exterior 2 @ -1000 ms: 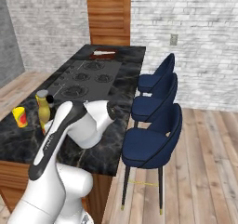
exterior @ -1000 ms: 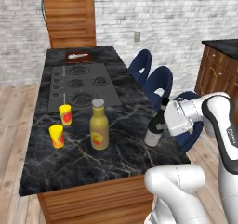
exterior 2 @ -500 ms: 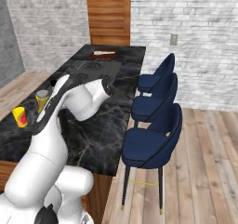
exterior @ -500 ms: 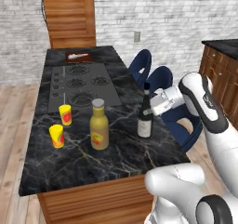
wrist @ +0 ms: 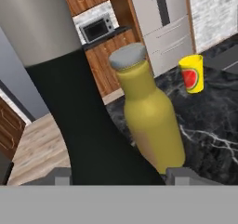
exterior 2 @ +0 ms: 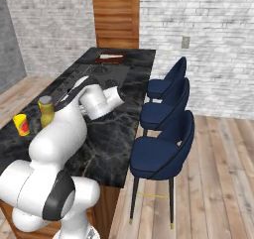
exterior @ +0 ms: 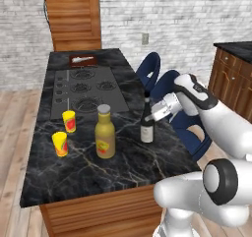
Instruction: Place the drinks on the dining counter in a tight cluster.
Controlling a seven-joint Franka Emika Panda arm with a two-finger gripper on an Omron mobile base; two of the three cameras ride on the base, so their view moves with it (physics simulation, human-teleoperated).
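1. Walls (exterior: 197,14): pale grey brick; one wall outlet (exterior: 145,38).
2. Floor (exterior 2: 218,183): light wood planks.
3. Tall wooden panel (exterior: 74,14) against the far wall.
4. Three navy stools (exterior 2: 163,134) in a row.
5. Wood cabinets (wrist: 100,56) carry a microwave (wrist: 96,28), beside a steel refrigerator (wrist: 162,23).

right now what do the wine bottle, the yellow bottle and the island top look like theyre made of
Wine bottle: dark glass by its look, smooth, with a pale paper-like label. Yellow bottle: matte mustard body, plastic or glazed ceramic, with a dull grey cap. Island top: polished black marble, going by its white veining.
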